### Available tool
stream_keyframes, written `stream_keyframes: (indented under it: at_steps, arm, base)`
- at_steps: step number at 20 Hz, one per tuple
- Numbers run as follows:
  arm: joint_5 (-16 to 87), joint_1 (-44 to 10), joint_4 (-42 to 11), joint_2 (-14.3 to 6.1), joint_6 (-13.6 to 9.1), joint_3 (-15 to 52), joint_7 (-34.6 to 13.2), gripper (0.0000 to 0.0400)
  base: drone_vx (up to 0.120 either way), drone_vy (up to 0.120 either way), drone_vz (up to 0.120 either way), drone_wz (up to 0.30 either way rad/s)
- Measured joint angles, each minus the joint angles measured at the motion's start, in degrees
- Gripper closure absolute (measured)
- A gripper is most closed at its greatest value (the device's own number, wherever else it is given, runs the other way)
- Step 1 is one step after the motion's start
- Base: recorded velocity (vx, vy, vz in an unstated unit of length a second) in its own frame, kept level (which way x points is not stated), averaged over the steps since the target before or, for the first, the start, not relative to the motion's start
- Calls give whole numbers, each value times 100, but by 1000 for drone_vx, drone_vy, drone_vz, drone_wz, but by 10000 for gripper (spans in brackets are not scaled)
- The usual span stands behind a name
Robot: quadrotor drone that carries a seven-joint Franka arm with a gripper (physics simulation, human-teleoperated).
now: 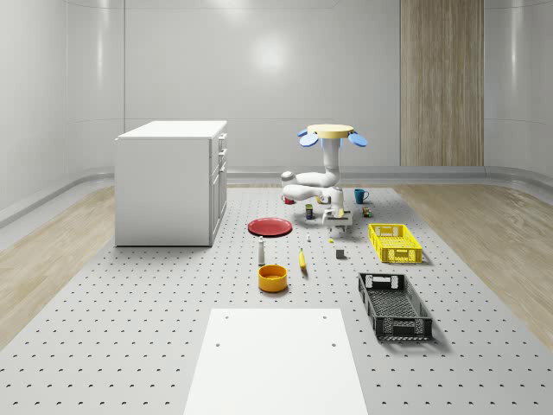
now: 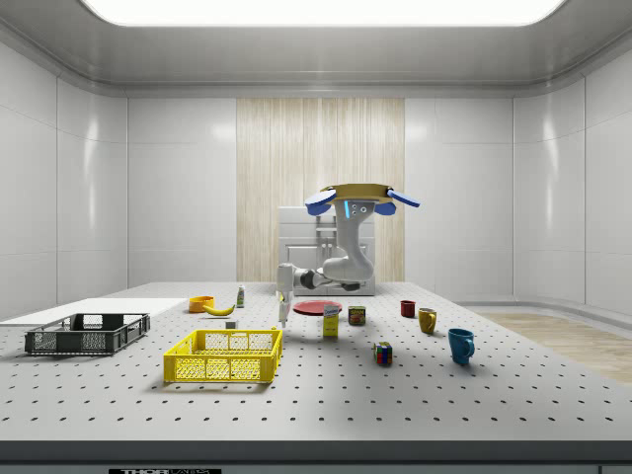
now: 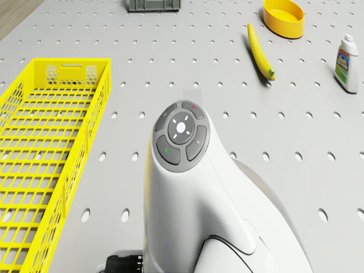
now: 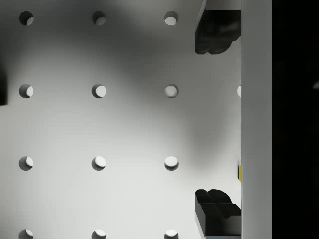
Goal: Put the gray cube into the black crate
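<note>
The gray cube (image 1: pixel 340 254) sits on the perforated table (image 1: pixel 155 346), just left of the yellow crate (image 1: pixel 395 243) in the whole-scene view and beyond the near-side black crate (image 1: pixel 394 305). Beyond it in the whole-scene view hangs the gripper (image 1: pixel 339 226), its fingers (image 4: pixel 215 32) spread wide apart and holding nothing, with bare table between them in the wrist view. The drone (image 1: pixel 333 134) hovers above the table's far middle, its white arm (image 1: pixel 315 183) bent down toward the cube. To the cube's left in the whole-scene view lie a banana (image 1: pixel 302 258), a white bottle (image 1: pixel 261 252), an orange bowl (image 1: pixel 272 277) and a red plate (image 1: pixel 270 226).
</note>
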State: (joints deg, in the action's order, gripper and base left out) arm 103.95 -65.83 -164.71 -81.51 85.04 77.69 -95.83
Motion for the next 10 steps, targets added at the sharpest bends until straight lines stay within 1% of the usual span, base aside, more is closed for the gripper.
stream_keyframes:
  at_steps: [2, 3, 7, 8, 10]
  arm:
    - [-12, -6, 1, -28, 26, 5, -5, 0]
    - [-17, -10, 2, -41, 38, 7, -8, 0]
    - [-40, -22, 4, -93, 87, 16, -18, 0]
    - [-45, -25, 5, -106, 99, 19, -21, 0]
    - [-56, -30, 6, -131, 122, 23, -26, 0]
  base:
    - [120, 20, 0, 0]
    - [120, 80, 0, 0]
    - [120, 0, 0, 0]
    - [120, -80, 0, 0]
    - [120, 0, 0, 0]
